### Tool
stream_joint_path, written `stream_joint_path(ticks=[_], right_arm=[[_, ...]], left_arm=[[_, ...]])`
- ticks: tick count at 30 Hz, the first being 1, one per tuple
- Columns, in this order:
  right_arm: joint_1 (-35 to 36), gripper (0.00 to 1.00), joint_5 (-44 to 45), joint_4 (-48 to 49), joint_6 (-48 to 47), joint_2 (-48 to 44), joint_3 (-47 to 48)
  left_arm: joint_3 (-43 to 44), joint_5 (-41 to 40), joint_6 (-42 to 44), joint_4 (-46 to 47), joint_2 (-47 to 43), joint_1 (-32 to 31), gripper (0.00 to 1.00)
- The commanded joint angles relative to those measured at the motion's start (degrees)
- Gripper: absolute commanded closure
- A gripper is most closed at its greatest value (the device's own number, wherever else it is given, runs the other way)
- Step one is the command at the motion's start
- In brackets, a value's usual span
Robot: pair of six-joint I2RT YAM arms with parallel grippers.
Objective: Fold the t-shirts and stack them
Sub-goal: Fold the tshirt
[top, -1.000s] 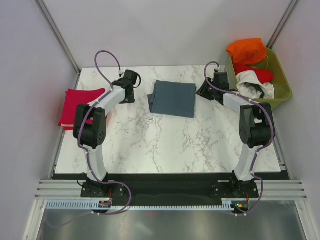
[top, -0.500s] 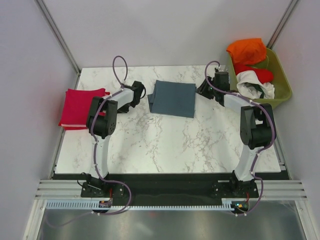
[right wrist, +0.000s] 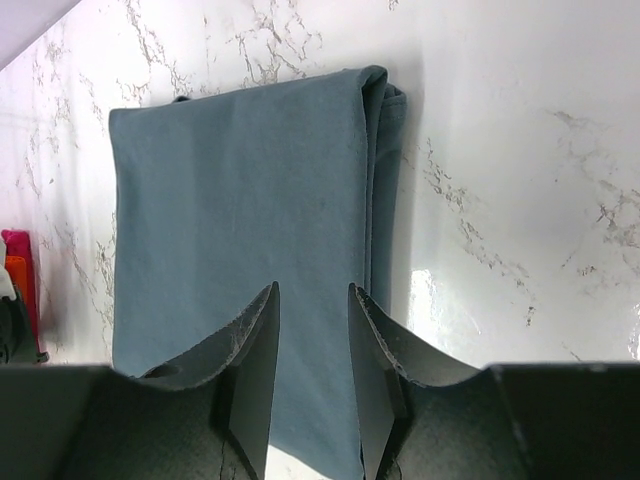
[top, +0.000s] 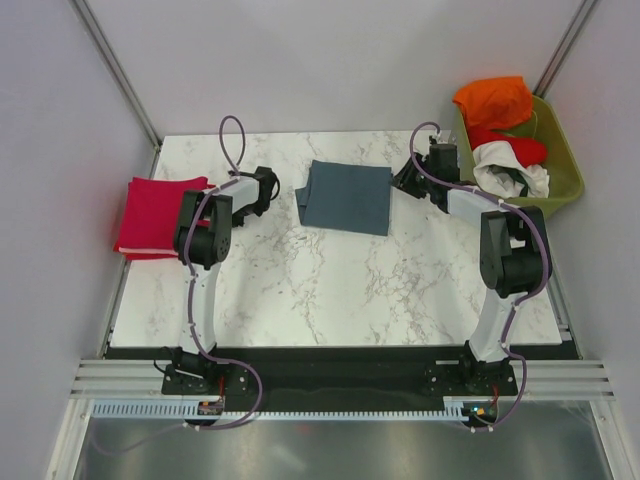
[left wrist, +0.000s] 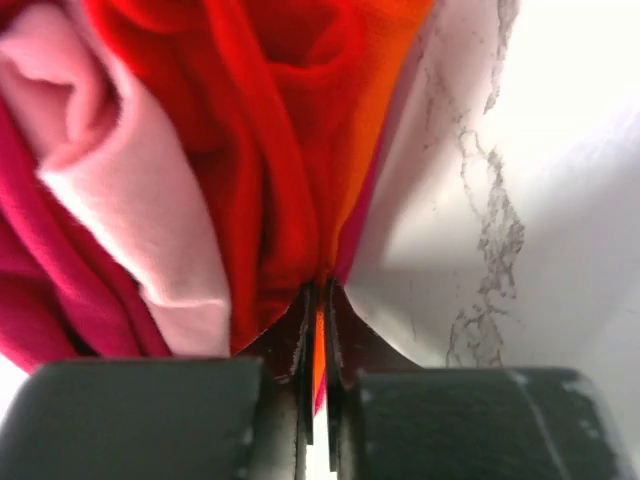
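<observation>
– On the left side of the table (top: 330,290), what has the left gripper (left wrist: 322,290) got?
– The crimson t-shirt (top: 150,215). In the wrist view the two fingers are pressed together with a thin strip of red cloth pinched between them. Bunched folds rise just beyond the tips, with marble showing to their right.
– Can you see that grip from above?
– Not clearly. The fingers seem to be tucked under the left arm (top: 232,190) at the shirt's right side, so I go by the wrist view.
– And how does the shirt lie?
– As a rough rectangle at the far left, its left side reaching the table's edge.
– Where is the other one?
– The blue-grey t-shirt (top: 345,197) lies flat, folded to a rectangle, at the far middle of the table, well apart from the crimson one.
– And the right gripper (right wrist: 312,292)?
– Its jaws stand apart with nothing between them. It is at that shirt's right edge, and its wrist view shows the folded cloth spread out beyond the fingertips.
– Anything else?
– An olive-green basket (top: 570,175) sits at the far right corner. It holds an orange t-shirt (top: 495,100) at its far end, a red t-shirt (top: 520,150) and a white t-shirt (top: 510,172) nearer.
</observation>
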Motion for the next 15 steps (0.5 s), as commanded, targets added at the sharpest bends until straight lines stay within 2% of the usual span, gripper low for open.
stream_joint_path(ticks=[1, 7, 12, 15], right_arm=[[-0.2, 0.59, -0.9, 2.6, 0.5, 1.0, -0.2], [-0.4, 0.60, 0.5, 2.1, 0.4, 1.1, -0.4], [-1.4, 0.59, 1.0, 1.5, 0.1, 0.8, -1.2], [-1.9, 0.50, 1.3, 1.6, 0.2, 0.0, -2.2]], left_arm=[[1.6, 0.1, -0.5, -0.1, 0.5, 0.4, 0.98], [1.0, 5.6, -2.8, -0.1, -5.0, -5.0, 0.98], [4.6, 16.4, -5.7, -0.2, -8.1, -10.7, 0.98], [6.4, 22.1, -7.8, -0.1, -9.8, -11.9, 0.96]])
